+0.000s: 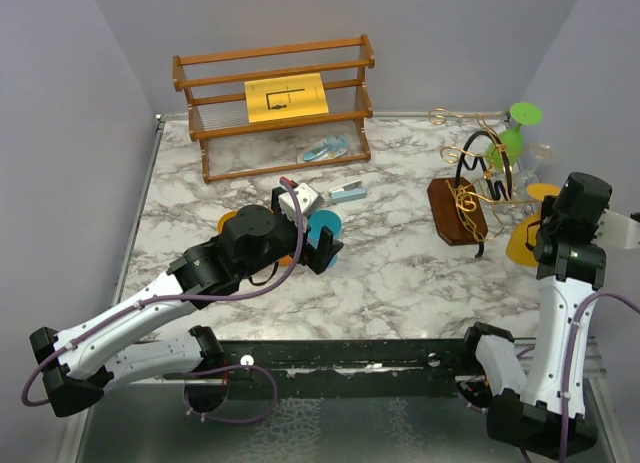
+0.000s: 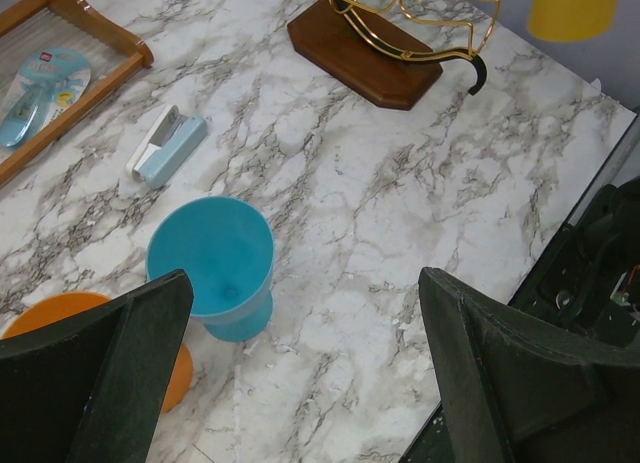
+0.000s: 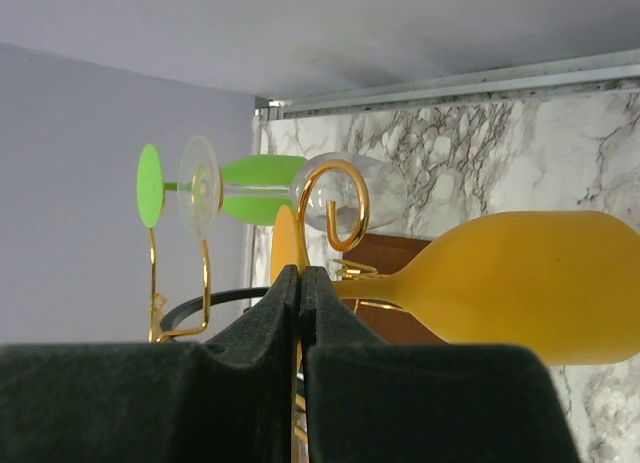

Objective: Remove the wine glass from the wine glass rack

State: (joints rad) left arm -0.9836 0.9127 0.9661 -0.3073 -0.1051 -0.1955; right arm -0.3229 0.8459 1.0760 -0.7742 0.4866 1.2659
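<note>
One yellow wine glass (image 3: 530, 283) | foot pinched in right hand (image 3: 300, 275), beside rack (image 1: 457, 211) | left hand (image 2: 303, 283) wide

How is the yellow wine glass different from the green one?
The yellow wine glass has the right gripper shut on its foot; nothing grips the green wine glass. The yellow one fills more of the right wrist view than the green one. Both have stems and round feet.
</note>
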